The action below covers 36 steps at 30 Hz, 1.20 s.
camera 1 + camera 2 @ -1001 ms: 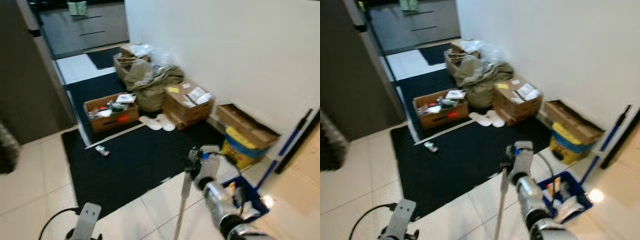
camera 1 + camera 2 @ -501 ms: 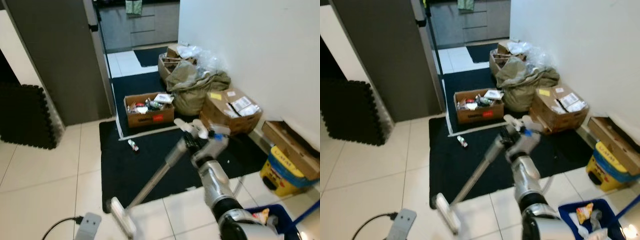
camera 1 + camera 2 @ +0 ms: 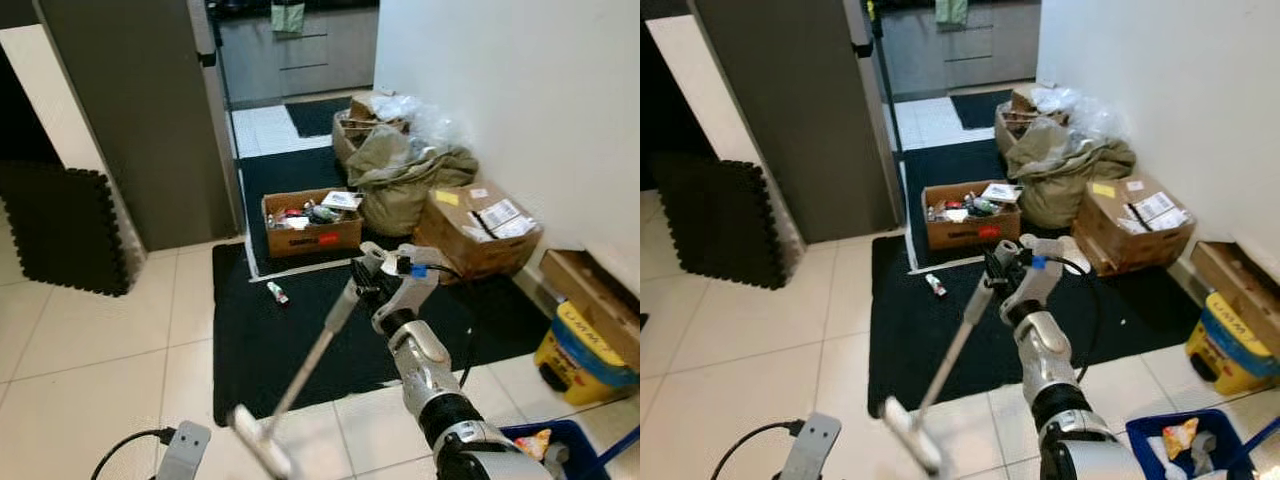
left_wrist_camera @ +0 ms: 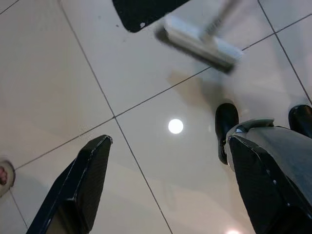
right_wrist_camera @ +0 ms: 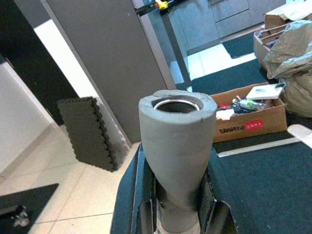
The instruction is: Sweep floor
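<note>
Broom slanted down and to the robot's left from the right gripper.

The broom [image 3: 300,375] ran from its head on the pale floor tiles [image 3: 90,350], just off the black mat's [image 3: 300,310] near edge, up to its grey foam handle top. The right gripper [image 3: 372,285] was closed around that handle. The left gripper [image 4: 161,195] hung spread apart and empty above the tiles, near the head.

Broom head [image 3: 262,443] on tiles before mat [image 3: 300,330], boxes [image 3: 312,222] behind.
</note>
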Available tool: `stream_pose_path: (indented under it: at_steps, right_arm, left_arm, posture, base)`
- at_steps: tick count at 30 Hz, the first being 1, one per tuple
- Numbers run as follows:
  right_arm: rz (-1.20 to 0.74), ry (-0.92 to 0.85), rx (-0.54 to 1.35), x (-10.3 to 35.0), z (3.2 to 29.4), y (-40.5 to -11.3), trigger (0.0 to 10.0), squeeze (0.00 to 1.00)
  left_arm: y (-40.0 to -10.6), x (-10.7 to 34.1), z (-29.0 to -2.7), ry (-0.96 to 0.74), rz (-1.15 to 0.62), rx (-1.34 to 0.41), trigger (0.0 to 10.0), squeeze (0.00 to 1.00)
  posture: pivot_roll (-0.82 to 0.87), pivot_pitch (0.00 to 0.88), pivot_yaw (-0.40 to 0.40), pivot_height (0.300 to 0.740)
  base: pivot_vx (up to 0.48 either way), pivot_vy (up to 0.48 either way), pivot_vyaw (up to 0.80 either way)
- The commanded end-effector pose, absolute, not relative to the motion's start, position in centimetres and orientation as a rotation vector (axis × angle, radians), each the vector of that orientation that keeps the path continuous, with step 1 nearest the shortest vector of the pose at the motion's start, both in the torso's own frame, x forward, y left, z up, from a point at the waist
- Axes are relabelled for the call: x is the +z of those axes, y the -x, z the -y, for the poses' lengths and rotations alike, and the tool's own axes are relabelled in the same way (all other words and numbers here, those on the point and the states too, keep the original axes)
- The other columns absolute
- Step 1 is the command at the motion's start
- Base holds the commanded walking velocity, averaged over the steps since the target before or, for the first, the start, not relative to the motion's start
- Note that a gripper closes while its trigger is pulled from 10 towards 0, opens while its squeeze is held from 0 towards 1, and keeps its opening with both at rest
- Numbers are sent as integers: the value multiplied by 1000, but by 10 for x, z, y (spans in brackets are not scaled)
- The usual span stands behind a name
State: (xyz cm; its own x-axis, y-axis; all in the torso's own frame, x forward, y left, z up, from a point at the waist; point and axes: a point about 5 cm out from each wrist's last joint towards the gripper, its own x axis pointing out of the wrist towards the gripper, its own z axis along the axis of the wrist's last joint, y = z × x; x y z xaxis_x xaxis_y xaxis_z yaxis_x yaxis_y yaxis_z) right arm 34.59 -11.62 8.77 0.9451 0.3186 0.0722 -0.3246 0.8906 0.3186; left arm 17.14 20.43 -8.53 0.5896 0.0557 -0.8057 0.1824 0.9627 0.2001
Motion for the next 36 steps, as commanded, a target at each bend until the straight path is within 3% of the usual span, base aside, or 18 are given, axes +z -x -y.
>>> stream_pose_path:
  at_steps: [1,7,14,36]
  right_arm:
    - [48,-317,344,94,112,-348,10000,0]
    - [72,-301,353,99,113,-350,10000,0]
    - [100,-320,385,107,107,-353,10000,0]
    - [206,-460,371,138,103,-364,10000,0]
  left_arm:
    - [-170,-86,-202,-287,-946,-94,10000,0]
    - [-171,-85,-204,-278,-945,-79,10000,0]
    - [-177,-83,-205,-272,-934,-72,10000,0]
    - [-171,-85,-206,-287,-944,-88,10000,0]
  posture:
    - [-43,0,3,740]
    - [-46,0,3,740]
    - [-42,0,7,740]
    - [-33,0,14,740]
  base:
    - [364,0,0]
    - [372,0,0]
    - [380,0,800]
    - [393,0,0]
